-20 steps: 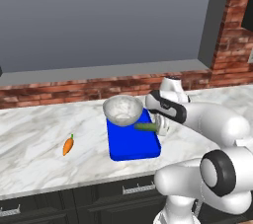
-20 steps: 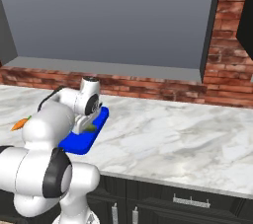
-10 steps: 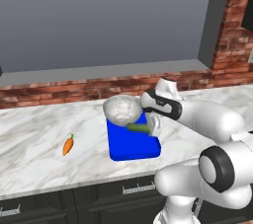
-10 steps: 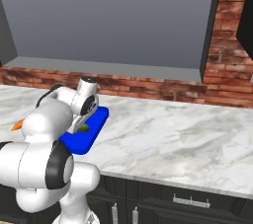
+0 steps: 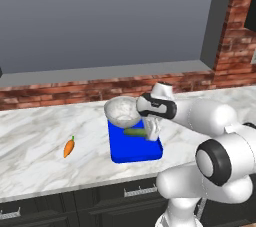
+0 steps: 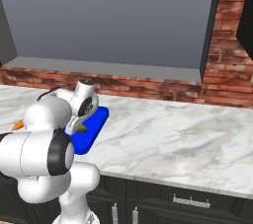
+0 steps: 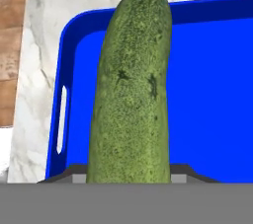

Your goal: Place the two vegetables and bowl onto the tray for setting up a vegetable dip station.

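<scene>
My gripper point(image 5: 151, 132) is shut on the dark green cucumber point(image 5: 135, 132), which it holds just above the blue tray point(image 5: 135, 150). In the hand view the cucumber point(image 7: 131, 94) runs lengthwise up from between the fingertips point(image 7: 74, 176), over the tray's floor point(image 7: 212, 94) near its handle slot point(image 7: 61, 119). The speckled grey bowl point(image 5: 122, 111) stands at the tray's far end by the brick ledge; whether it rests on the tray I cannot tell. The orange carrot point(image 5: 69, 147) lies on the counter left of the tray, and its tip point(image 6: 18, 125) shows behind the arm.
A marble counter point(image 6: 173, 139) stretches wide to the right of the tray point(image 6: 94, 128). A brick ledge point(image 5: 60, 93) and a grey wall panel run along the back. Dark cabinet fronts point(image 5: 75, 206) lie below the counter edge.
The gripper has carried the cucumber a little left and lower over the tray. Bowl, carrot and tray have stayed put.
</scene>
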Controlling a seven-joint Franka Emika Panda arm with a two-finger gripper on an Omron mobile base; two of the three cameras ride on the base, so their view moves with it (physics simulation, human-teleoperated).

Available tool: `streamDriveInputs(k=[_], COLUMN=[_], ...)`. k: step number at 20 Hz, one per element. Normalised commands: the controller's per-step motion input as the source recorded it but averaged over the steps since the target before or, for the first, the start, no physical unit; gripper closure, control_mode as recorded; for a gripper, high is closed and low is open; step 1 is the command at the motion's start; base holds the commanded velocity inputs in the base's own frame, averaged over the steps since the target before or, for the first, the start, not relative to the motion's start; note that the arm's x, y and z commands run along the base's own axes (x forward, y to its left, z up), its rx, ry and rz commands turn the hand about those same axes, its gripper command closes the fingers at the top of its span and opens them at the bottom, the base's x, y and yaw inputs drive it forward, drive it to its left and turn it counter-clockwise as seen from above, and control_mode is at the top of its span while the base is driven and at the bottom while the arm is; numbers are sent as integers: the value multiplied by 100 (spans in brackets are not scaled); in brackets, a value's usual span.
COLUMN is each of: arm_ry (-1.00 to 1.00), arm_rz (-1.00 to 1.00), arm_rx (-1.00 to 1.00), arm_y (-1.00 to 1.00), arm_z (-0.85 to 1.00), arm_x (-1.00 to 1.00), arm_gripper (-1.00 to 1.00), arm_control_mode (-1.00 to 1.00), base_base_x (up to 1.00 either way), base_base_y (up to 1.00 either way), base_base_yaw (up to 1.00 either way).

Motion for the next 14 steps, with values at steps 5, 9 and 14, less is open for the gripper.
streamDriveInputs(k=[5,9,14], arm_ry=[0,0,0], arm_rz=[1,0,0], arm_rx=[0,0,0], arm_y=[8,2,0], arm_z=[-15,-13,-12], arm_x=[8,9,7], arm_gripper=[100,100,100], arm_control_mode=[-100,-100,-100], base_base_x=[0,0,0], base_base_y=[0,0,0], base_base_yaw=[0,0,0])
